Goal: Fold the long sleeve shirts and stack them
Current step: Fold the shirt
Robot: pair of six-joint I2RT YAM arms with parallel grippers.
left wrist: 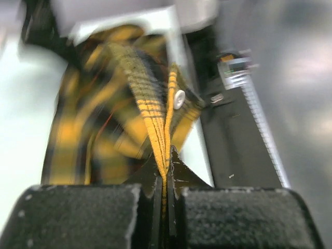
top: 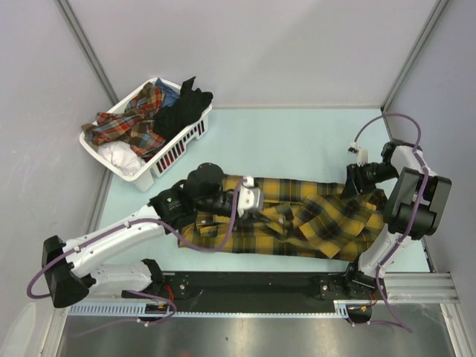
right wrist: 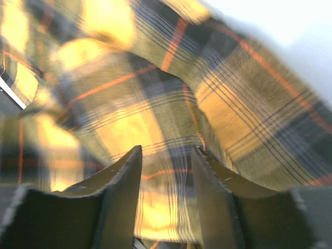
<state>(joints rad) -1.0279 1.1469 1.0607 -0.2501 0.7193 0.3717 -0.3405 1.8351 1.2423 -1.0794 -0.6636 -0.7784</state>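
Got a white slatted plastic basket [top: 181, 146] sitting at the far left of a pale blue-green table [top: 297, 137], turned at an angle. Stuffed full, with black cloth [top: 181, 111] spilling over the far rim and a wad of white cloth [top: 119, 158] at the near end. Plain grey walls [top: 245, 44] all round, metal posts [top: 85, 44] in the corners. Along the near edge, a black rail [top: 253, 286], then a brushed steel sheet [top: 245, 338] below that.
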